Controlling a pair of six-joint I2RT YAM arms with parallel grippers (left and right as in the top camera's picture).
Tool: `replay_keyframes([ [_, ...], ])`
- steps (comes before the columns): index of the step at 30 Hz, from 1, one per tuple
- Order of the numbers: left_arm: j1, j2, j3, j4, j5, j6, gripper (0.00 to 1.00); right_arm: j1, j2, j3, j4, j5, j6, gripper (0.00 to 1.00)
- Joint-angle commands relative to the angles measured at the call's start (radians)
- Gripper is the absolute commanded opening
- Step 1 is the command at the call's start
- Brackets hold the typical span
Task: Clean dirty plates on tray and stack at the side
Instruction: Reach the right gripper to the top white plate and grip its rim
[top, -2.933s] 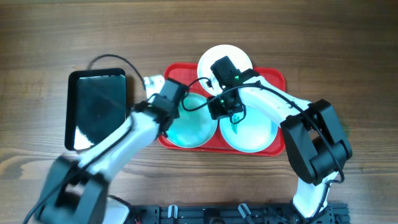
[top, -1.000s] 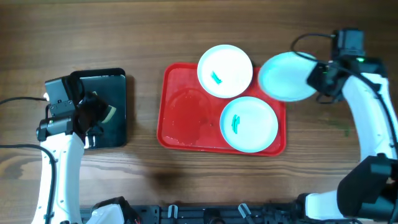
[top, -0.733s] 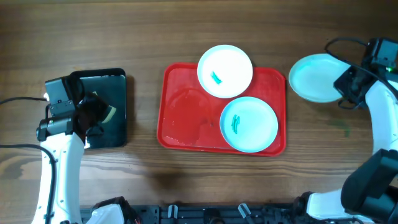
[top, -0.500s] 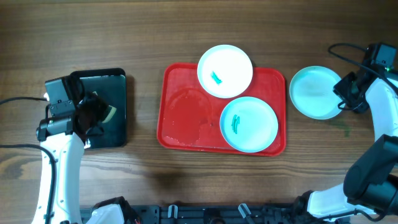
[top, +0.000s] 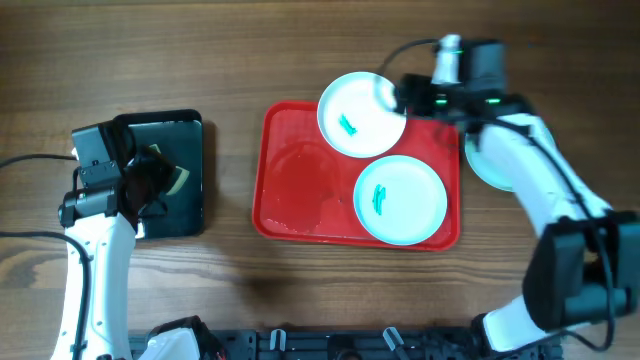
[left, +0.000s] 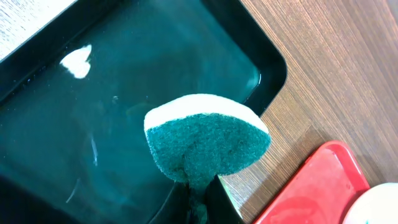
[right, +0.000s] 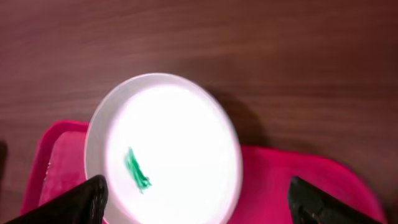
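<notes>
Roughly a third done: pale blue plate (top: 478, 168) set aside behind the wide-spread right gripper (right: 196, 198) (probably clean, though half hidden), smeared white plate (right: 163, 146) just ahead, smeared blue plate (top: 400, 200) off to its side, sponge (left: 205, 140) clamped in left gripper (left: 198, 200).

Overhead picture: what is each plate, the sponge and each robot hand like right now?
white plate: dirty, green smear, lying on the red tray's far rim.
pale blue plate on the tray: dirty, green smear.
pale blue plate beside the tray: on the table, partly hidden by the right arm, no smear showing.
sponge: pinched over the black tray.
left gripper: shut on the sponge.
right gripper: open, empty, above the white plate.
</notes>
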Motion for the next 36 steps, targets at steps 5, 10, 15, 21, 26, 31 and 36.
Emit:
replay_keyframes([
  [5, 0.005, 0.002, -0.003, 0.006, 0.016, -0.003, 0.04, 0.105, 0.258, -0.003, 0.112, 0.286, -0.045, 0.82],
  [10, 0.005, 0.019, -0.003, 0.015, 0.016, -0.003, 0.04, 0.105, 0.284, -0.002, 0.128, 0.227, -0.097, 0.6],
  [15, 0.005, 0.049, -0.003, 0.019, 0.023, -0.002, 0.04, 0.132, 0.283, 0.016, 0.061, 0.114, -0.094, 0.47],
  [21, 0.004, 0.053, -0.003, 0.035, 0.051, 0.002, 0.04, 0.243, 0.241, 0.16, -0.233, 0.088, -0.093, 0.39],
  [26, 0.004, 0.053, -0.003, 0.035, 0.074, 0.002, 0.04, 0.262, 0.196, 0.199, -0.25, 0.227, -0.066, 0.66],
  [31, -0.009, 0.053, -0.003, 0.056, 0.132, 0.04, 0.04, 0.24, 0.246, 0.176, -0.148, 0.196, -0.17, 0.62],
  [36, -0.125, 0.053, -0.003, 0.073, 0.13, 0.107, 0.04, 0.241, 0.304, 0.175, -0.098, 0.137, -0.173, 0.47],
])
